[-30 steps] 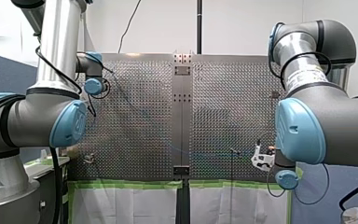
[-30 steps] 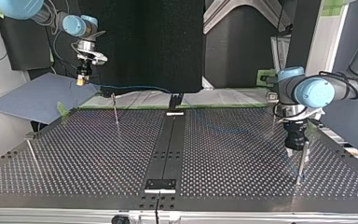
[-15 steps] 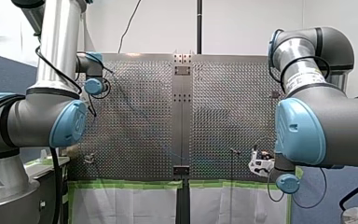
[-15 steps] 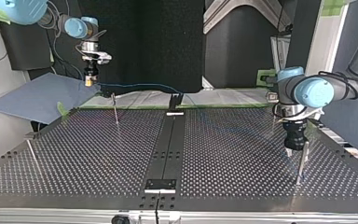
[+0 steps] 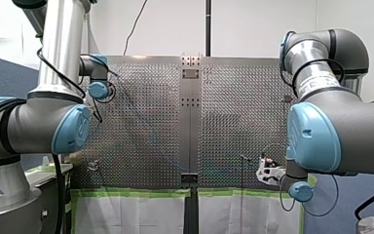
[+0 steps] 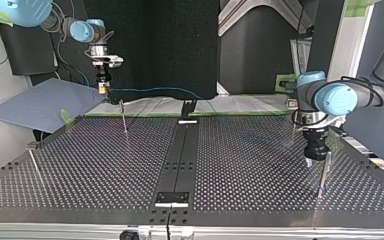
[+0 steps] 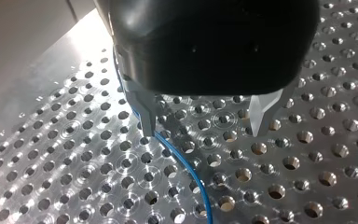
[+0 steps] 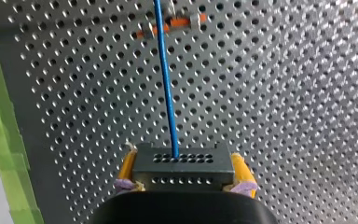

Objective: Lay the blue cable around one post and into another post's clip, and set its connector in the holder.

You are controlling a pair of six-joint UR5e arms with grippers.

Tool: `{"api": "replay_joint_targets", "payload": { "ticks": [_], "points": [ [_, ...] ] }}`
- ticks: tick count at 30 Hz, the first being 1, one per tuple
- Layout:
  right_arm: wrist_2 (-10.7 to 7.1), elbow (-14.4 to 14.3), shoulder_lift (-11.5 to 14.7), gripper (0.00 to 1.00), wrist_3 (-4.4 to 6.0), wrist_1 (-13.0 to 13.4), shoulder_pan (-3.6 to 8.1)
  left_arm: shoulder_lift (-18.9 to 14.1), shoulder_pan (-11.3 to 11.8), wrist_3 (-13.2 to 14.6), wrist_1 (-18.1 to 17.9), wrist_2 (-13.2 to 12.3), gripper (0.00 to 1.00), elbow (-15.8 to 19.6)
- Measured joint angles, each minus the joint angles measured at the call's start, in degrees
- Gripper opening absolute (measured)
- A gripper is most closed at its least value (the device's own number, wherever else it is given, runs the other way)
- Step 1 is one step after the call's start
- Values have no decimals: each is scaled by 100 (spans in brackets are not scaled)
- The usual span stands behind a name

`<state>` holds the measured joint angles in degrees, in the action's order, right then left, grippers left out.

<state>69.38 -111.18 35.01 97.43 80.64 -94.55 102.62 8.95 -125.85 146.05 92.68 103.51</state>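
Note:
My right gripper [image 8: 182,186] has yellow pads and is shut on a dark connector block [image 8: 182,165]. The blue cable [image 8: 165,79] leaves the block and runs ahead to a post with an orange clip [image 8: 170,23]. In the top view this gripper [image 6: 102,89] hangs over the far left edge, and the cable [image 6: 150,90] stretches from it toward the middle. My left gripper [image 7: 205,123] hovers open just over the plate, the cable [image 7: 189,170] passing beside one metal finger [image 7: 147,112]. In the top view it [image 6: 316,157] stands next to a thin post [image 6: 324,172].
Two more thin posts [image 6: 124,117] [image 6: 35,167] stand on the perforated table [image 6: 105,165] at the top view's left. A black bracket [image 6: 188,107] sits at the far end of the centre rail [image 6: 180,155]. Green tape [image 5: 136,192] lines the table's edge.
My right gripper has carried the connector toward the top view's right, closer to the far post, and slightly lower in the front view. The left arm has stayed in place.

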Motion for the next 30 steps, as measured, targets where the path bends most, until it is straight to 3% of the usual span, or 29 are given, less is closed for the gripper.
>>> {"api": "replay_joint_targets", "payload": {
  "ticks": [8, 18, 24, 30],
  "points": [
    [-342, -1, 0, 21, -11, -70, -20, -2, -1, -344, 48, 35, 100, 4],
    [-381, 0, -2, 21, -11, -97, -24, -251, 64, -749, 407, 451, 100, 291],
    [-381, 1, -1, 21, -11, -107, -26, -517, 77, -666, 519, 682, 100, 493],
    [-377, 1, 1, 21, -11, -125, -25, -784, 86, -465, 745, 709, 100, 705]
  ]
}}
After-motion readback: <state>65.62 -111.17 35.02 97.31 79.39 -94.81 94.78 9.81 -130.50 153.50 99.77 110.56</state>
